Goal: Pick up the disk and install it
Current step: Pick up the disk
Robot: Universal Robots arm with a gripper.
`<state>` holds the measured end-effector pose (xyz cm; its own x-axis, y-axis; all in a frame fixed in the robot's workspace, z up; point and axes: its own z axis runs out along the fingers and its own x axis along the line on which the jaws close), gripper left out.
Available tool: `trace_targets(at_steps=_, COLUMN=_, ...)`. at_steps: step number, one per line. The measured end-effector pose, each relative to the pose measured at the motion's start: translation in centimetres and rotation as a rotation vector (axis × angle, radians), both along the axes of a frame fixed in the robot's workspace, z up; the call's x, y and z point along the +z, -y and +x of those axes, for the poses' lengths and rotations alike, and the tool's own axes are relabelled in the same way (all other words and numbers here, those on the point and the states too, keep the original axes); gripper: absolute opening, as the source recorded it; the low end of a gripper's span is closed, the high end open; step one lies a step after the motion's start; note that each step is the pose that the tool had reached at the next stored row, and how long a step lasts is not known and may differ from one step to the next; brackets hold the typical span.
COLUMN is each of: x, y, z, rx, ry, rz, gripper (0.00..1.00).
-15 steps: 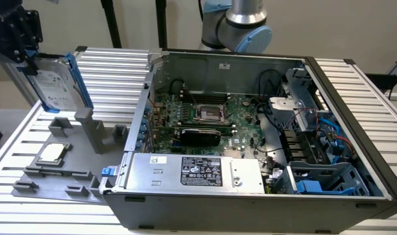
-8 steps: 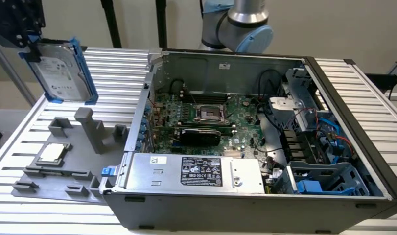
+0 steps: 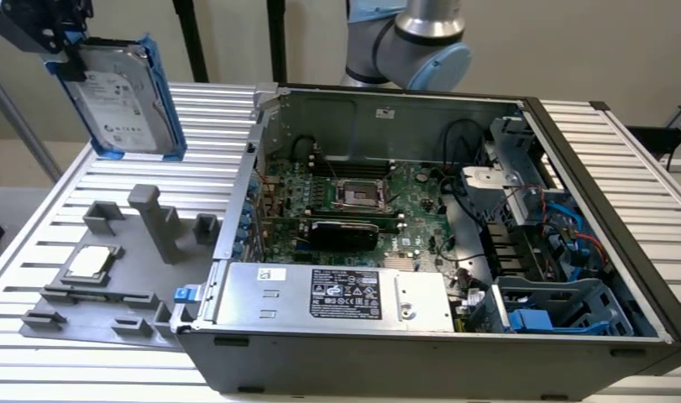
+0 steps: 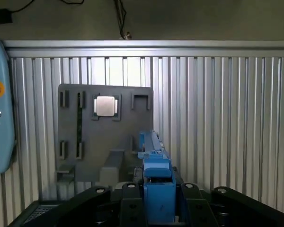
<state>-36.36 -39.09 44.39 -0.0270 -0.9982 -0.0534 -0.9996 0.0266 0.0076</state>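
The disk (image 3: 122,96) is a silver hard drive with a white label and bright blue rails. It hangs upright in the air at the exterior view's far left, above the grey fixture plate (image 3: 105,277). My gripper (image 3: 67,52) is shut on its upper edge. In the wrist view the disk (image 4: 156,175) shows edge-on as a blue rail, clamped between the black jaws of my gripper (image 4: 158,201). The open computer case (image 3: 430,218) stands to the exterior view's right of the disk.
A small square silver chip (image 3: 88,262) sits on the fixture plate among upright grey posts (image 3: 155,218). Inside the case are the motherboard (image 3: 352,197), a silver power supply (image 3: 329,294) and blue drive bays (image 3: 553,311). A teach pendant (image 4: 0,123) lies on the ribbed table (image 4: 217,118).
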Motion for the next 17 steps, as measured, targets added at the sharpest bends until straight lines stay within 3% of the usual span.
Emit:
trace_targets(at_steps=4, x=1.64, y=0.25, z=1.8, rx=0.001, ry=0.0001, rz=0.0064, gripper=0.33)
trace_targets(at_steps=17, x=6.15, y=1.11, z=7.7, rx=0.003, ry=0.0, rz=0.0175, gripper=0.33)
